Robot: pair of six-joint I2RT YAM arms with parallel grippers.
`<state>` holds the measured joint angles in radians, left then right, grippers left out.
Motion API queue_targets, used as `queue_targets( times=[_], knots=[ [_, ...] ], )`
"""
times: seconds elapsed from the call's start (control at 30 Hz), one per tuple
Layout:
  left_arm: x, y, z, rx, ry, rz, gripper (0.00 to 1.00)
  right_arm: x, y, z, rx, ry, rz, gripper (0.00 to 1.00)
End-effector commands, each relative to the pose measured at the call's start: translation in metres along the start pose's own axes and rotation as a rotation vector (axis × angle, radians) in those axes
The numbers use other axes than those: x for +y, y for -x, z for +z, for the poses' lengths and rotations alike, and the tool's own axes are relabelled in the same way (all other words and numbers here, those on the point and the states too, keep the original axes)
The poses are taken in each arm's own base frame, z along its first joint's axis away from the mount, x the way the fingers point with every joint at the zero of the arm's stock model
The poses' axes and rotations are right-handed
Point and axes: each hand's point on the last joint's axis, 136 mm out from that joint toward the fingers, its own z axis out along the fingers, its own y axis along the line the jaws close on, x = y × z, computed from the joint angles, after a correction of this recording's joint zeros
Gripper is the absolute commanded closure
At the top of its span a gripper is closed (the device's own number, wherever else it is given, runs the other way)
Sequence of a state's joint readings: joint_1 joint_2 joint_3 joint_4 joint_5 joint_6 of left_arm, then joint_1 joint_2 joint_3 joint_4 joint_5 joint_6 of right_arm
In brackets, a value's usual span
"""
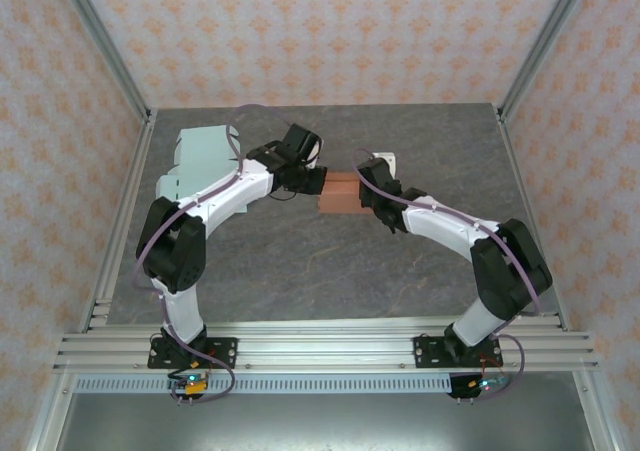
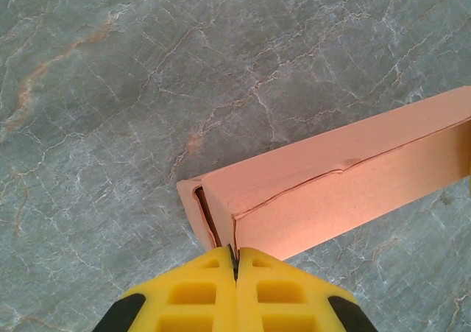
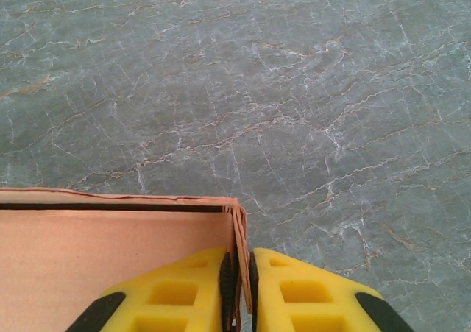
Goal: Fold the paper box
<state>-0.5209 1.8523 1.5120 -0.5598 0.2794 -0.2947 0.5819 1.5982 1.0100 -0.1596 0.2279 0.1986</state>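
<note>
Paper box [image 1: 338, 193] stands mid-surface toward the far side, between the two arms, on the grey marbled surface [image 1: 300, 271]. Risk, judged: both grips sit on thin card edges at opposite ends. Any pull apart or uneven lift could tear a wall or slide a layer out of the pinch. The left end shows a wavy, partly open seam and a loose inner flap beside the corner. Pressing off-line there could crease the panel away from its score or let the flap spring out. The box looks light, so it is likely to skid or twist on the smooth surface if one side releases first. Left tool [image 2: 235, 257]: yellow fingers pressed together with almost no gap; a thin card edge at the box's left end corner appears to run in between them. Right tool [image 3: 239, 266]: fingers nearly together with a narrow gap, pinching the layered right end wall, one finger inside the box and one outside.
</note>
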Motion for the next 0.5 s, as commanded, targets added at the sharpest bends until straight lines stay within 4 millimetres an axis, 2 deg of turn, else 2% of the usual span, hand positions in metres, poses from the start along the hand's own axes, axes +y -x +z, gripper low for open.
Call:
queue_targets(
  times=[0.0,0.27,0.47],
  knots=[
    [-0.001,-0.007,0.010,0.039,-0.010,-0.025,0.95,-0.003,-0.027,0.006,0.096,-0.024,-0.040,0.83],
    [0.013,-0.014,0.008,0.051,0.060,0.001,0.95,-0.006,-0.030,0.006,0.101,-0.032,-0.040,0.83],
    [0.018,-0.020,0.018,0.049,0.090,0.026,0.95,-0.002,-0.028,0.007,0.091,-0.017,-0.020,0.83]
  ],
)
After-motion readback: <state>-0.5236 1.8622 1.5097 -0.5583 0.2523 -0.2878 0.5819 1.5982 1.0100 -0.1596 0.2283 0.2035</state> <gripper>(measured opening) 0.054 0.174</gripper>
